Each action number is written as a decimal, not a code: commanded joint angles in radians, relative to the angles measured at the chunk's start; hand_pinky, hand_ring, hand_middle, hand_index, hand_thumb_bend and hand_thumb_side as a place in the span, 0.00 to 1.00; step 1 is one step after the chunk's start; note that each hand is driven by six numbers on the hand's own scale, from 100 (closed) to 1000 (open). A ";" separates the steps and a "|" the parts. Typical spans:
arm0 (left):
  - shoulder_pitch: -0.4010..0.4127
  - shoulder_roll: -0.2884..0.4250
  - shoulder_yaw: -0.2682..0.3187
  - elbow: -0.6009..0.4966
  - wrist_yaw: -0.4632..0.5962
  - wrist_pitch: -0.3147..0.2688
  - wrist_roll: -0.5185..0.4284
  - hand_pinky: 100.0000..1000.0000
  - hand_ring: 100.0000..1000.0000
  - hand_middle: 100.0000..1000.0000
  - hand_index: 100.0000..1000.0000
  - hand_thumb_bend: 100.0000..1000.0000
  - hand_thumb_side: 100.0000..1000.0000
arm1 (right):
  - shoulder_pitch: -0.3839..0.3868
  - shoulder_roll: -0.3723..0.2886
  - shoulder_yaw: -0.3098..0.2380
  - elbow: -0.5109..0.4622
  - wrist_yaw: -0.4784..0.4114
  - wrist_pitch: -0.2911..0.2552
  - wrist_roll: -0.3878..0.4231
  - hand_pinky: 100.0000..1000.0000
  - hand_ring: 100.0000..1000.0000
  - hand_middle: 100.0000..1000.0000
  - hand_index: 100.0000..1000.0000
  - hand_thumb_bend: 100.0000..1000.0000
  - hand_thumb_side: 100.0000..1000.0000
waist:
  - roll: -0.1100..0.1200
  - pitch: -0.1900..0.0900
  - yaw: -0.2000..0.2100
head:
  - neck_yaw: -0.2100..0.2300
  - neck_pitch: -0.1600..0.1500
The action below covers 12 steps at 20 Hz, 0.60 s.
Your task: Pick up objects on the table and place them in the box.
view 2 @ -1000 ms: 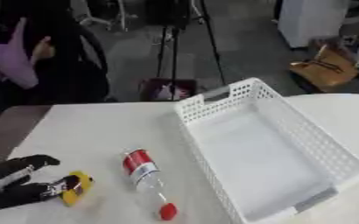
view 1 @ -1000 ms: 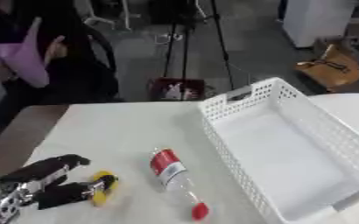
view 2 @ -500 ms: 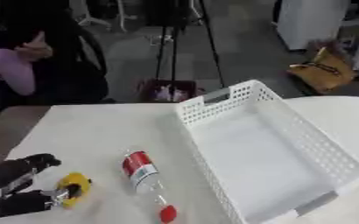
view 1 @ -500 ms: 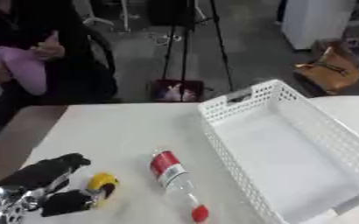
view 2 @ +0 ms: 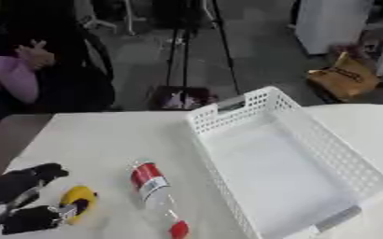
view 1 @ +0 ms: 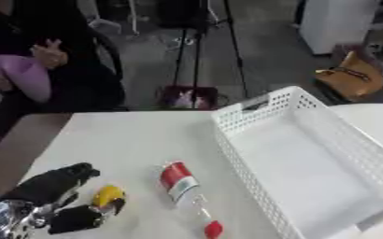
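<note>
Beyond the white surface (view 1: 129, 140): grey floor (view 1: 260, 56), black tripod legs (view 1: 203, 51) over a small red-and-white bag (view 1: 187, 97), a tan bag (view 1: 351, 80) at right, a white cabinet (view 1: 334, 23) behind.

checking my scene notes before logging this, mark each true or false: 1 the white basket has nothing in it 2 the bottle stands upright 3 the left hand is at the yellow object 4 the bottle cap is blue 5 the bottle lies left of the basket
1. True: the white basket holds nothing.
2. False: the bottle lies on its side on the table.
3. True: the left hand has fingers and thumb around the yellow object.
4. False: the cap is red.
5. True: the bottle lies left of the basket.
</note>
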 commanded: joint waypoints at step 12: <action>-0.012 0.015 0.029 -0.011 -0.005 0.172 -0.134 0.96 1.00 0.99 1.00 0.36 1.00 | -0.003 -0.015 -0.003 -0.019 -0.005 -0.057 -0.049 0.62 0.42 0.57 0.63 0.00 0.51 | -0.002 -0.011 -0.005 | 0.006 -0.015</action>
